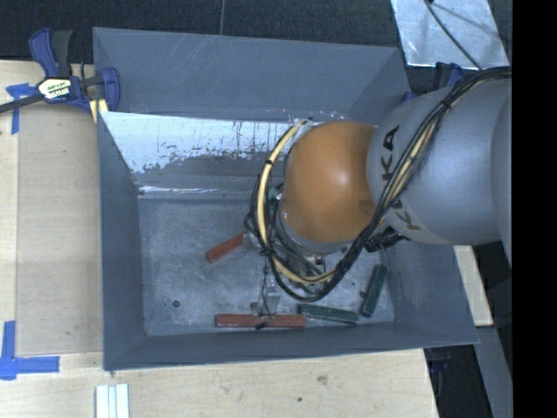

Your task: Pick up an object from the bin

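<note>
Grey bin (117, 259): sloped walls, and I logged its floor as mostly bare on the left half. Arm (452, 172), with orange cover (326, 181): reached in from the right, over the floor's middle and right. Claw (265, 305): low beneath the cover, near the front wall; I could not tell whether it was apart or together. Long brown strip (235, 321): flat along the front wall, its middle right under the claw; I judged it the likely pick, not yet lifted. Dark green strip (331, 313): just beside it, to the right. Short green bar (374, 290): tilted, near the right wall. Red-brown stick (224, 249): left of the claw, apart. Progress, as I judged it: claw down at the strip, grasp and lift left. Room: tight against the front wall, while open floor lay to the left.
</note>
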Robot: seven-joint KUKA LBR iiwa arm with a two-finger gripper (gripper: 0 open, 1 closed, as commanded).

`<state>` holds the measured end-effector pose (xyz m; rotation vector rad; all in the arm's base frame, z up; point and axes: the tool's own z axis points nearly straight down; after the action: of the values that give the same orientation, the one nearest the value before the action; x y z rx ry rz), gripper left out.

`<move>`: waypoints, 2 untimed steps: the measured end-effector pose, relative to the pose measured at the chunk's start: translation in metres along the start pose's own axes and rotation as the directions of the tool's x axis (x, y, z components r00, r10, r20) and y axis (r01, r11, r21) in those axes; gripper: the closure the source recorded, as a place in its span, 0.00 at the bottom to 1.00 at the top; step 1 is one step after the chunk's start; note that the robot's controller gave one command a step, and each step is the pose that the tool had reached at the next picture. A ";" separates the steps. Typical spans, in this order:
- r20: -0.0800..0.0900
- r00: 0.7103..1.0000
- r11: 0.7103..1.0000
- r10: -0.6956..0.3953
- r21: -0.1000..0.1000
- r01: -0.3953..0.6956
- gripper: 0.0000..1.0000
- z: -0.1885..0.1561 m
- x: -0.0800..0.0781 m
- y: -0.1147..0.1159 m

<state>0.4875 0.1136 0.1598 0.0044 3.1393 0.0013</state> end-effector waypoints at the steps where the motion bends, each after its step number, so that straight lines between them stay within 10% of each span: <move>1: 0.000 0.989 0.989 -0.147 0.001 0.147 0.00 0.075 -0.046 -0.004; 2: 0.006 0.983 0.983 -0.184 0.001 0.184 0.00 0.090 -0.074 0.013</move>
<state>0.5623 0.1265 0.0702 -0.2859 3.1205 0.0007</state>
